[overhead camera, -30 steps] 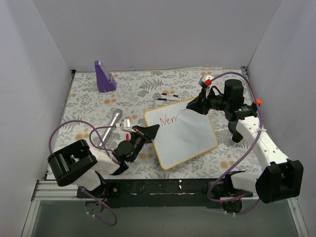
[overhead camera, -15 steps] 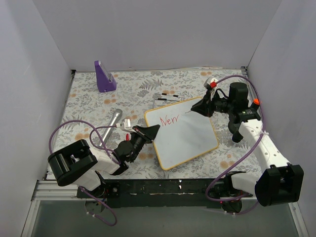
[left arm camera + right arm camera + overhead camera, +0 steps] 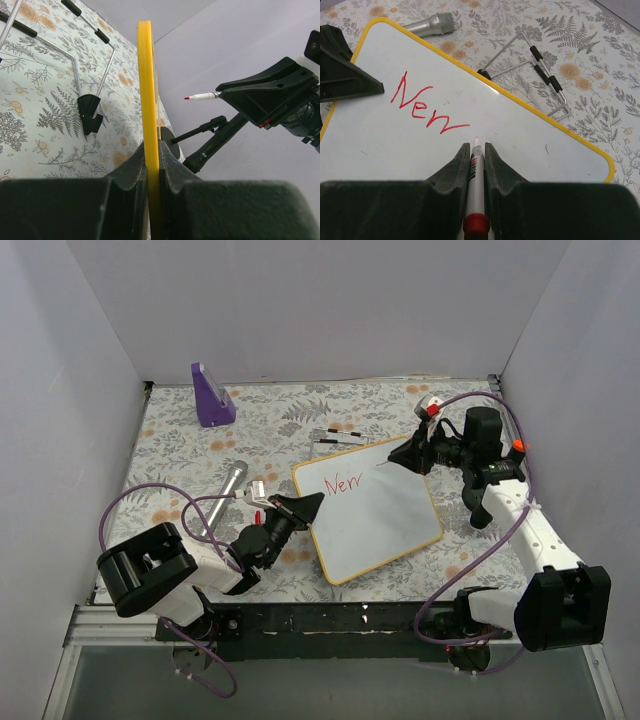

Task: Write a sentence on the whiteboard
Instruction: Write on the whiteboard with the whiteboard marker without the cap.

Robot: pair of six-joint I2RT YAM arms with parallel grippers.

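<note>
The whiteboard (image 3: 385, 525), white with a yellow frame, lies tilted on the floral table. Red writing on it reads "New" (image 3: 345, 483) (image 3: 425, 105), the only part of the sentence that shows. My left gripper (image 3: 312, 502) is shut on the board's left edge; the left wrist view has the yellow rim (image 3: 145, 75) edge-on between its fingertips (image 3: 152, 145). My right gripper (image 3: 402, 457) (image 3: 476, 145) is shut on a red-capped marker (image 3: 476, 165) (image 3: 202, 95). The marker's tip is just right of the word and off the board's surface.
A silver microphone (image 3: 228, 490) (image 3: 432, 24) lies left of the board. Behind the board's far edge lies a folded wire stand (image 3: 340, 437) (image 3: 540, 70). A purple wedge-shaped block (image 3: 212, 395) stands at the back left. White walls close in three sides.
My right gripper has drawn back to the right with the marker, away from the end of "New". The left gripper and the board have stayed put.
</note>
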